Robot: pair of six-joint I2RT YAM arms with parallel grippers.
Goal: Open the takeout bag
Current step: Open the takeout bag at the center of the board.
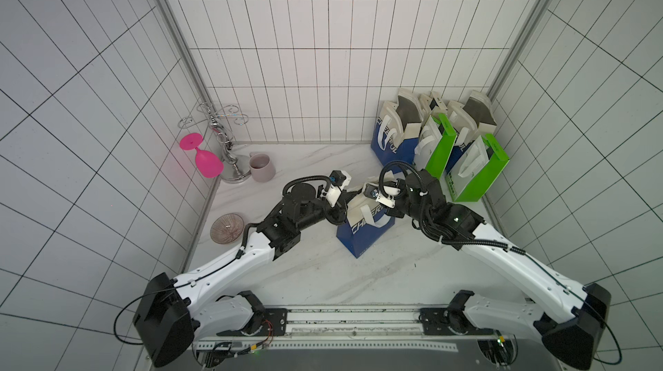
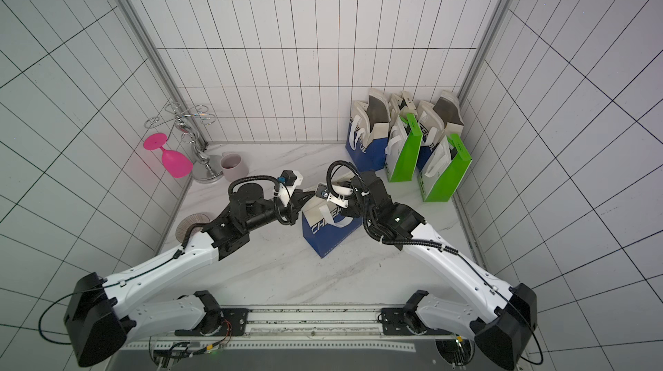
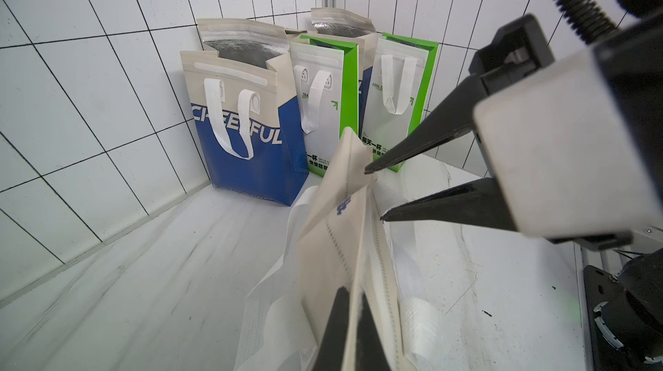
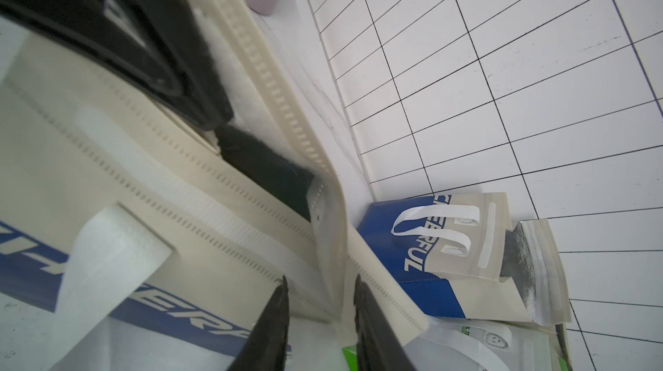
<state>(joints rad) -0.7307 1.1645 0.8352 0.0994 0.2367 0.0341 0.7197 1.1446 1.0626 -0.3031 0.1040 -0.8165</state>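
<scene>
**Takeout bag: position.** The takeout bag (image 1: 362,234) (blue and beige, lettered CHEERFUL) stands at the centre of the worktop (image 1: 305,272), between the two arms. Its mouth faces up. The long axis of the mouth runs left to right across the scene.

**Mouth.** In the right wrist view a white closure strip (image 4: 229,75) shows between the two beige panels. From this, the seam appears partly parted at one end. How far the split runs cannot be told.

**Left gripper.** The left gripper (image 3: 353,297) is at the left end of the mouth. Its jaws are clamped on the beige top panel.

**Right gripper.** The right gripper (image 4: 321,279) is at the right end of the mouth. Its jaws stand a narrow way apart, with one curled layer of the top edge between them. That layer is not pinched. In the left wrist view one tip touches the panel edge and the other stands clear of it.

**Controlling relation.** The two grippers face each other along the seam (not across it). Judged from this, the right gripper must close on its layer, then the pull goes across the long axis, near against far. A pull along the axis would only stretch the seam.

**Surroundings.** Four other bags (image 1: 441,150) stand in the far right corner, close together. A mug (image 1: 262,167) stands far left.
</scene>
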